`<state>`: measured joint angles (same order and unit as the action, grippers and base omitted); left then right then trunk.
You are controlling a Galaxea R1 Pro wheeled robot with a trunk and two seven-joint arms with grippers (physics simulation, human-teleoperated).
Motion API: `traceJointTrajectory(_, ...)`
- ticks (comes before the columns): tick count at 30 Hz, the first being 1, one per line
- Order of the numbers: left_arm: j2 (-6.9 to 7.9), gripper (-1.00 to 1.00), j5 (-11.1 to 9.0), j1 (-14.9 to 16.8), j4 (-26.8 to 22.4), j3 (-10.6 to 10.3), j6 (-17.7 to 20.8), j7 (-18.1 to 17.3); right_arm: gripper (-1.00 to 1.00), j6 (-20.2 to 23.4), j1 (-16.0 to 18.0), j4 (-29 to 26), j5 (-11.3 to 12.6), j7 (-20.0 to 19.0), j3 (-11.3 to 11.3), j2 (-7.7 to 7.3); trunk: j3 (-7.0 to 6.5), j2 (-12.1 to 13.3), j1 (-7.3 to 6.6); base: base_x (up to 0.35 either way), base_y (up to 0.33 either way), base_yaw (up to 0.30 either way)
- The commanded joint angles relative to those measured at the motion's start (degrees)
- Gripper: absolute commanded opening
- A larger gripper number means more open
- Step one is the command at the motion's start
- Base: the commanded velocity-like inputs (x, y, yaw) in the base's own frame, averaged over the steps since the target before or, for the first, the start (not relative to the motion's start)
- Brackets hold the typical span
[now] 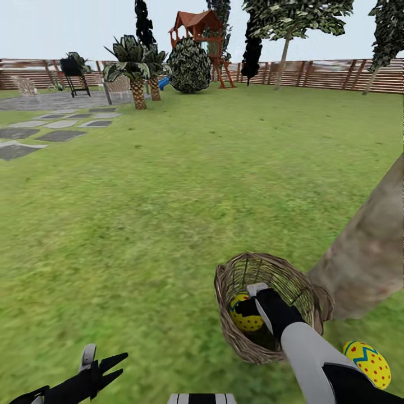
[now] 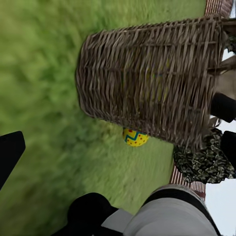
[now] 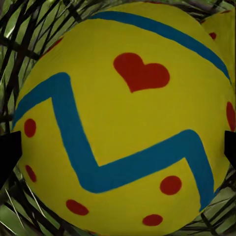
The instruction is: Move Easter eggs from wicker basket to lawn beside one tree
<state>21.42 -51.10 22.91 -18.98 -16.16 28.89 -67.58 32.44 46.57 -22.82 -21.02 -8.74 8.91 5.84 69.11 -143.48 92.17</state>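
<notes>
The wicker basket (image 1: pixel 314 297) stands on the lawn (image 1: pixel 168 224) beside the thick pale tree trunk (image 1: pixel 367 252). My right gripper (image 1: pixel 251 300) reaches down inside it, open, with a fingertip (image 3: pixel 7 153) on each side of a yellow Easter egg (image 3: pixel 123 123), seen in the basket as the egg (image 1: pixel 245 320). A second egg (image 3: pixel 220 22) lies just behind it. Another egg (image 1: pixel 367 363) rests on the grass near the trunk, also seen past the basket (image 2: pixel 152 83) as the egg (image 2: pixel 134 138). My left gripper (image 1: pixel 104 360) hovers open low on the left.
Grey paving slabs (image 1: pixel 39 132), short palms (image 1: pixel 137 73), a round bush (image 1: pixel 189 66) and a play tower (image 1: pixel 199 33) stand far off before the wooden fence (image 1: pixel 331 74). Open grass stretches ahead and to the left. Part of my own body shows in the left wrist view.
</notes>
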Motion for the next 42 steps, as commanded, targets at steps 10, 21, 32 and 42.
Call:
traceJointTrajectory(10,0.12,1.00,-0.57,0.03,0.00,-0.36,0.55,-0.09,-1.00,0.26,0.01,-0.12,-0.62,-0.40,0.38,-0.25,-2.18,0.12,-0.27,0.000,0.000,0.000)
traceJointTrajectory(21,0.16,1.00,-0.50,0.03,0.67,-0.10,0.88,0.09,-1.00,0.26,0.01,0.23,-0.88,-0.40,0.32,-0.43,-4.52,1.09,-0.96,0.000,0.000,0.000)
traceJointTrajectory(32,0.22,1.00,-0.57,0.03,0.70,-0.10,1.08,0.00,-1.00,0.17,-0.51,1.11,-0.95,-0.47,0.32,-1.39,-6.50,5.50,-3.38,-0.060,0.000,0.000)
traceJointTrajectory(42,0.29,1.00,-0.60,0.03,0.70,-0.10,1.08,0.12,-1.00,0.00,-0.61,1.11,-1.29,-0.40,0.26,-1.70,-8.29,9.51,-5.57,-0.043,0.000,0.000)
